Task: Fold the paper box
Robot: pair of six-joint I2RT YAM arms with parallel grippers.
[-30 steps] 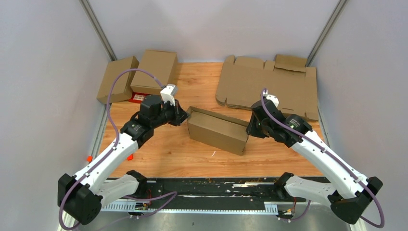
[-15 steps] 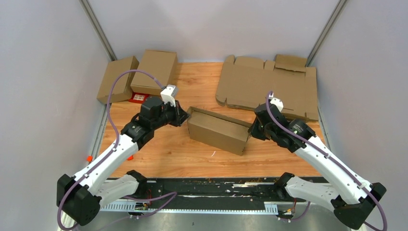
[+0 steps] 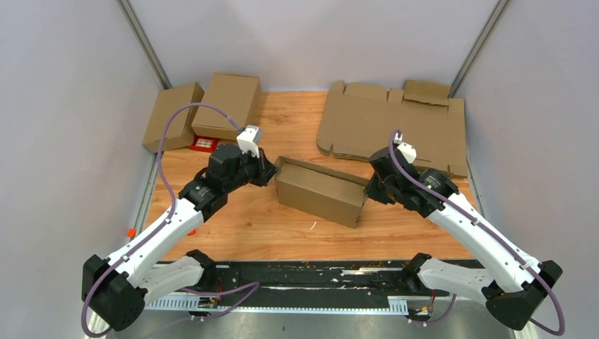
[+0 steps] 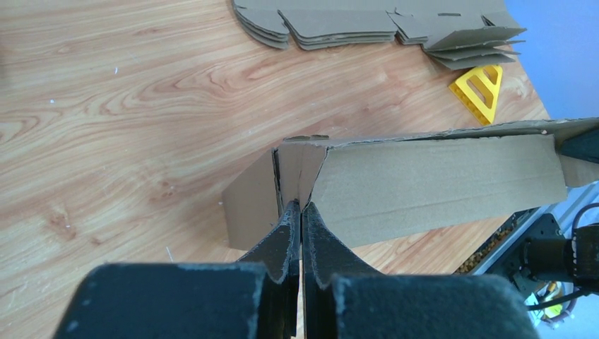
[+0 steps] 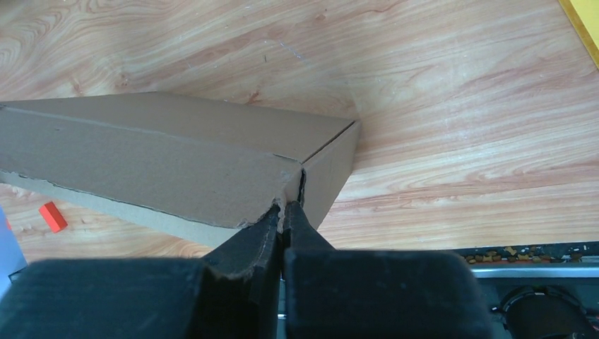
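The paper box point(image 3: 321, 192), plain brown cardboard, lies slantwise on the wooden table between the two arms. My left gripper point(image 3: 272, 171) is at its left end. In the left wrist view this gripper point(image 4: 301, 206) is shut, pinching the edge of an end flap of the box point(image 4: 431, 180). My right gripper point(image 3: 366, 189) is at the right end. In the right wrist view it point(image 5: 285, 205) is shut on the torn cardboard edge at the near corner of the box point(image 5: 155, 155).
A sheaf of flat notched cardboard sheets point(image 3: 395, 131) lies at the back right. Two folded boxes point(image 3: 173, 116) point(image 3: 227, 104) and a red card point(image 3: 205, 143) are at the back left. A yellow triangle point(image 4: 482, 86) lies near the sheaf. A black rail point(image 3: 304, 279) runs along the near edge.
The right gripper has closed on the box's right end, and its arm has shifted slightly. The left gripper and the box have stayed put.
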